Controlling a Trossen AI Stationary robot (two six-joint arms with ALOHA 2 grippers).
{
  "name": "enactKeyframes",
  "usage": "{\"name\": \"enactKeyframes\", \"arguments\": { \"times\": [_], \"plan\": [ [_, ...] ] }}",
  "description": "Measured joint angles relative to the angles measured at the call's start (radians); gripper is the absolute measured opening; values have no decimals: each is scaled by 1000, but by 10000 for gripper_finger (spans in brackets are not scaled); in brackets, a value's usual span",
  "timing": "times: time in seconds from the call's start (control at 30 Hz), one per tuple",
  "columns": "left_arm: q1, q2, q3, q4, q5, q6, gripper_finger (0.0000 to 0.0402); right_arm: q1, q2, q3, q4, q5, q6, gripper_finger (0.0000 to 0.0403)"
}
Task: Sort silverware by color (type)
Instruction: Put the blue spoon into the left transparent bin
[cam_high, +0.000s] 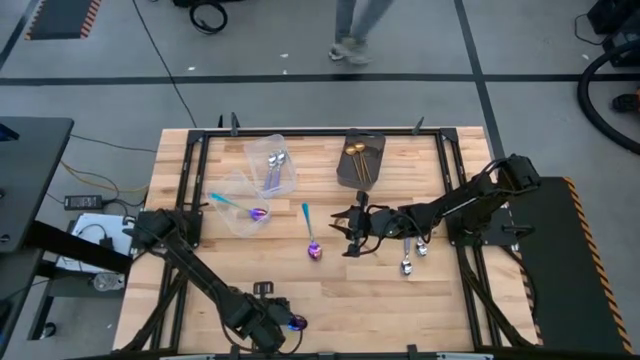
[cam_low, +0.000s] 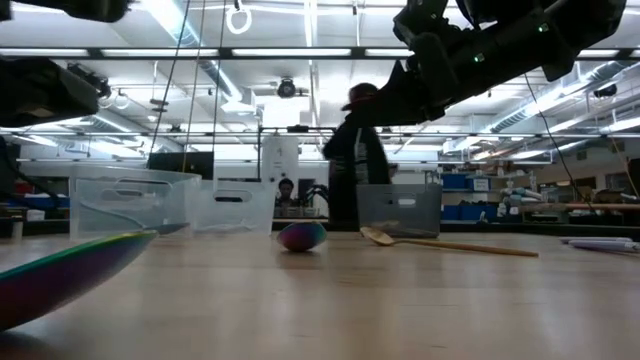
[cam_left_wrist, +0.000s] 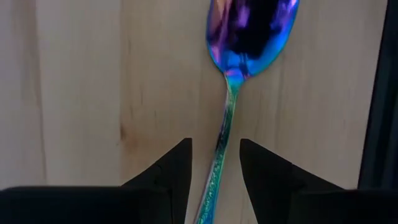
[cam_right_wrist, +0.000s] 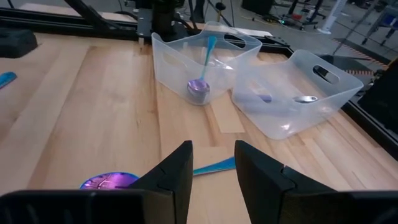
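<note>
- The sorting looks partly done. One clear tub (cam_high: 274, 160) holds lilac-handled silver spoons (cam_high: 276, 162), the clear tub nearer the left arm (cam_high: 240, 205) holds a teal-handled iridescent spoon (cam_high: 240, 206), and the dark grey box (cam_high: 362, 158) holds gold spoons (cam_high: 359, 160).
- Still loose on the bench (cam_high: 330, 290): an iridescent spoon (cam_high: 311, 236) near the middle, two silver spoons (cam_high: 412, 256) under the right arm, and another iridescent spoon (cam_left_wrist: 239, 81) at the near edge by the left arm. The low view also shows a gold spoon (cam_low: 445, 243) lying on the wood.
- The left pincer (cam_left_wrist: 214, 168) is low over the near edge, its fingers narrowly apart on either side of that spoon's teal handle; it seems not yet clamped.
- The right pincer (cam_right_wrist: 212, 165) hangs over the middle of the bench, fingers narrowly parted and holding nothing, to the right of the central iridescent spoon.
</note>
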Motion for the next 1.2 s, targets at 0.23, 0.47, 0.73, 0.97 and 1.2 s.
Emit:
{"name": "enactKeyframes", "arguments": {
  "times": [0.23, 0.47, 0.73, 0.97, 1.2],
  "plan": [
    [-13, 29, 27, -45, -66, 0, 142, -2, 0, 0, -1, 0, 12, 129],
    [-13, 76, 61, -44, -86, 0, 142, -2, 0, 0, -7, 0, 24, 129],
    [-11, 88, 63, -58, -92, -15, 133, -2, 0, 0, -6, 0, 24, 129],
    [-11, 93, 62, -54, -92, 4, 62, -2, 0, 0, -6, 0, 25, 129],
    [-10, 94, 61, -56, -99, 62, 14, -2, 0, 0, -5, 0, 25, 129]
  ]
}}
